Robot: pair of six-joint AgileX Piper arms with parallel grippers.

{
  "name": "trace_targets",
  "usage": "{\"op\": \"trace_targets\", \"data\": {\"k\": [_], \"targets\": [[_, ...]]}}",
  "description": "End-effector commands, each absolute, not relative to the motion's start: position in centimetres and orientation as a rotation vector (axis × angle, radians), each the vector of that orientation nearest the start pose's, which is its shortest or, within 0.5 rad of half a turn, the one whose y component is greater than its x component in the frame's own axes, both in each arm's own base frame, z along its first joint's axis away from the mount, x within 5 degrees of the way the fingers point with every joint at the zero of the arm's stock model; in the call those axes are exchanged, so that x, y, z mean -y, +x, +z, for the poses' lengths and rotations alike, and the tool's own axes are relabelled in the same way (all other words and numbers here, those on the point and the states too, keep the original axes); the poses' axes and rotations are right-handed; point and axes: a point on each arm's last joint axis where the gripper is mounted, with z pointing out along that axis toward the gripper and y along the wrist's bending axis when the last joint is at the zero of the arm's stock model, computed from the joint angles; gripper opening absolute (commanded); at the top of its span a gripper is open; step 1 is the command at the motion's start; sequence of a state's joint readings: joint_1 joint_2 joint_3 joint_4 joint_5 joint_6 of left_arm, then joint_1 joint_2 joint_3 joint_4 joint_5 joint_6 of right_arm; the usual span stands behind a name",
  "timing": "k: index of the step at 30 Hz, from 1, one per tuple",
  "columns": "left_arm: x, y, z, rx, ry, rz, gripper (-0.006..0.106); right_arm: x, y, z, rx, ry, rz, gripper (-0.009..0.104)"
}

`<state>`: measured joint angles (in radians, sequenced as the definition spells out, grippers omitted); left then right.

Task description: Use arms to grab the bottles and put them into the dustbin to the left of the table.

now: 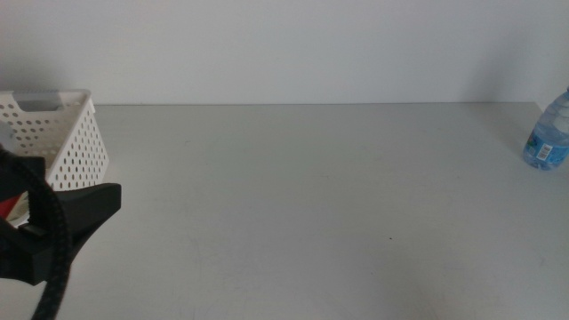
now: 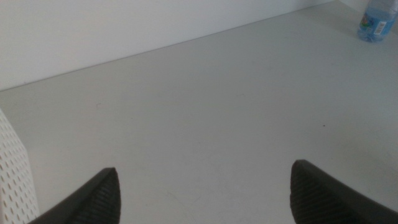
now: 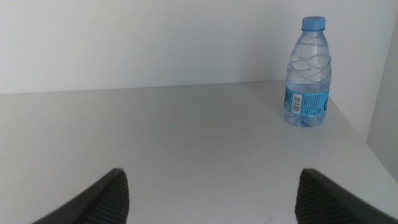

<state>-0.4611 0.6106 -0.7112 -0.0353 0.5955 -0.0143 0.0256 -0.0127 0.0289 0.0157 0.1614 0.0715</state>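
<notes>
A small clear water bottle point(image 1: 548, 133) with a blue label stands upright at the far right edge of the table point(image 1: 293, 204). In the right wrist view the bottle point(image 3: 308, 74) shows its blue cap and stands well ahead of my right gripper point(image 3: 211, 193), which is open and holds nothing. The white perforated dustbin point(image 1: 67, 133) sits at the far left. My left gripper point(image 1: 84, 213) hangs just in front of the dustbin. In its wrist view the left gripper point(image 2: 205, 193) is open and holds nothing, with the dustbin wall point(image 2: 12, 174) beside it and the bottle point(image 2: 376, 22) far off.
A thick black braided cable point(image 1: 49, 240) runs along the left arm. A small sliver of red point(image 1: 7, 206) shows behind that arm; I cannot tell what it is. A plain white wall point(image 1: 284, 44) closes the table's far side.
</notes>
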Motion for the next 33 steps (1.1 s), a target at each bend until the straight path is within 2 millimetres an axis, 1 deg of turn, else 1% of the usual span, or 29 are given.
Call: {"op": "trace_targets", "data": {"k": [1, 4, 7, 11, 14, 20, 25, 29, 31, 33], "targets": [[5.5, 10.5, 36.3, -1.853, 0.395, -0.381, 0.094, -0.1, 5.5, 20.0, -1.56, 0.005, 0.033, 0.075], [5.5, 10.5, 36.3, -1.851, 0.395, -0.38, 0.094, -0.1, 5.7, 20.1, -1.568, -0.041, -0.019, 0.075], [5.5, 10.5, 36.4, -1.848, 0.395, -0.381, 0.094, -0.1, 6.2, 20.5, -1.545, -0.047, -0.012, 0.075], [5.5, 10.5, 36.4, -1.848, 0.395, -0.381, 0.094, -0.3, 7.3, 21.5, -1.474, -0.057, 0.005, 0.075], [5.5, 10.5, 36.4, -1.848, 0.395, -0.381, 0.094, -0.5, 8.4, 21.8, -1.463, -0.064, 0.017, 0.075], [5.5, 10.5, 36.4, -1.848, 0.395, -0.381, 0.094, -0.6, 10.6, 20.3, -1.604, -0.066, 0.032, 0.075], [5.5, 10.5, 36.4, -1.848, 0.395, -0.38, 0.094, -0.8, 12.1, 19.8, -1.613, -0.071, 0.049, 0.075], [5.5, 10.5, 36.4, -1.848, 0.395, -0.38, 0.094, -0.8, 13.2, 19.0, -1.644, -0.069, 0.061, 0.075], [5.5, 10.5, 36.4, -1.848, 0.395, -0.38, 0.094, -0.8, 13.6, 18.9, -1.63, -0.049, 0.066, 0.075], [5.5, 10.5, 36.4, -1.848, 0.395, -0.38, 0.094, -0.4, 14.1, 19.0, -1.595, 0.01, 0.063, 0.075]]}}
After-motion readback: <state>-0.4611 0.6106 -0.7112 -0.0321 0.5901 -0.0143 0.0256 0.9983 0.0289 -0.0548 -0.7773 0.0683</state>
